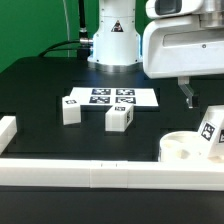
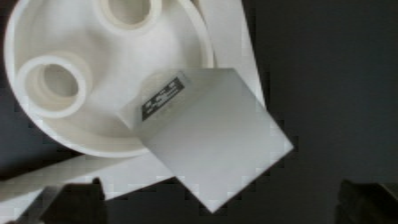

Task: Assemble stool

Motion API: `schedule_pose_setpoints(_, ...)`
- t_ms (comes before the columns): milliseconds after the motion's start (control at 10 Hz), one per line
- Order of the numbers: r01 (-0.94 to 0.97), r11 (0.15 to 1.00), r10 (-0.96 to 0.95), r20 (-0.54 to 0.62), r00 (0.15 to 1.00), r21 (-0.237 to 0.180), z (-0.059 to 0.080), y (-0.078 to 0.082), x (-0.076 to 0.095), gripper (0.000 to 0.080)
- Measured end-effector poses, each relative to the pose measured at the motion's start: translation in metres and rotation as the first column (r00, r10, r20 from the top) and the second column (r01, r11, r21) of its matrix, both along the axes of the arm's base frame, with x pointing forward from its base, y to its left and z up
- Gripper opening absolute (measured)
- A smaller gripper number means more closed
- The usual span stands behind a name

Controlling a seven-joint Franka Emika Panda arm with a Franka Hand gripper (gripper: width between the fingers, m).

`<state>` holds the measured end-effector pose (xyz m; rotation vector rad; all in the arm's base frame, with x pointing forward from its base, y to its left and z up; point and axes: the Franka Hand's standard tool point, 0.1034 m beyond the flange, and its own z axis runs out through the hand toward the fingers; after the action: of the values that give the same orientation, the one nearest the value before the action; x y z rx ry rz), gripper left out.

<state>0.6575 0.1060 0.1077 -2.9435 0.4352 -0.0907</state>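
The white round seat (image 1: 178, 149) lies at the exterior view's right front, holes facing up. One blocky leg (image 1: 212, 128) with a tag leans against or stands on the seat's far right side. Two more tagged legs (image 1: 70, 108) (image 1: 120, 116) stand near the table's middle. My gripper (image 1: 188, 97) hangs above the seat and the leaning leg, apart from both. In the wrist view the seat (image 2: 80, 60) and that leg (image 2: 217, 140) lie below the gripper (image 2: 217, 202). Its dark fingertips (image 2: 71, 203) stand wide apart with nothing between them.
The marker board (image 1: 112, 97) lies flat behind the two loose legs. A long white bar (image 1: 100, 172) edges the table's front, and another (image 1: 8, 130) stands at the exterior view's left. The robot base (image 1: 112, 45) is at the back.
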Motion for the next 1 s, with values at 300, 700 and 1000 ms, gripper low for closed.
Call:
schedule_pose_setpoints(300,-0.183,0.983,0.183,0.026,0.983,-0.023,-0.0003,-0.0007,-0.0002,0.0649)
schedule_pose_setpoints(700,-0.642,0.743,0.660,0.054,0.749,-0.188,0.0013,0.0042,0.0033,0.0649)
schedule_pose_setpoints(1000,-0.813,0.532,0.840,0.027,0.542,-0.238,0.0009,0.0045,0.0038,0.0649)
